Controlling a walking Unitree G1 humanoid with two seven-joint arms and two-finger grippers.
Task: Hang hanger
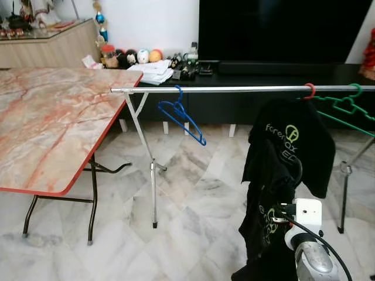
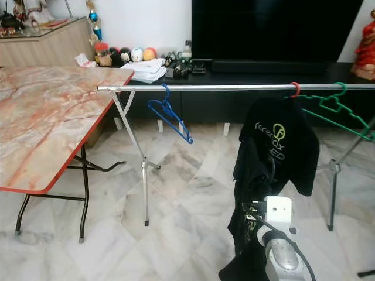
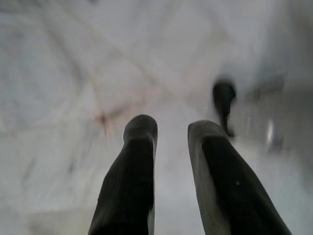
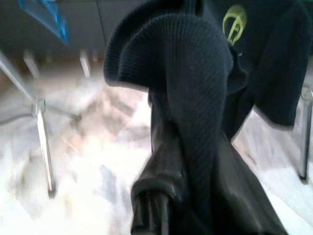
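A steel clothes rail (image 1: 234,89) crosses the room at chest height. A blue hanger (image 1: 180,115) hangs near its left end. A red hanger hook (image 1: 309,90) and a green hanger (image 1: 343,108) hang toward the right. A black T-shirt (image 1: 290,146) with a yellow-green logo hangs down from the red hook. My right arm (image 1: 307,234) rises from the lower right to a second black shirt in front of the hanging one. In the right wrist view my right gripper (image 4: 190,186) is shut on the second shirt's ribbed black fabric (image 4: 195,83), which drapes over the fingers. My left gripper (image 3: 171,132) is open over the marble floor.
A marble-topped folding table (image 1: 53,123) with a red edge stands on the left, close to the rail's left leg (image 1: 152,175). Behind the rail runs a low dark TV unit (image 1: 246,76) with a large screen and small ornaments. Marble floor (image 1: 187,222) lies open in front.
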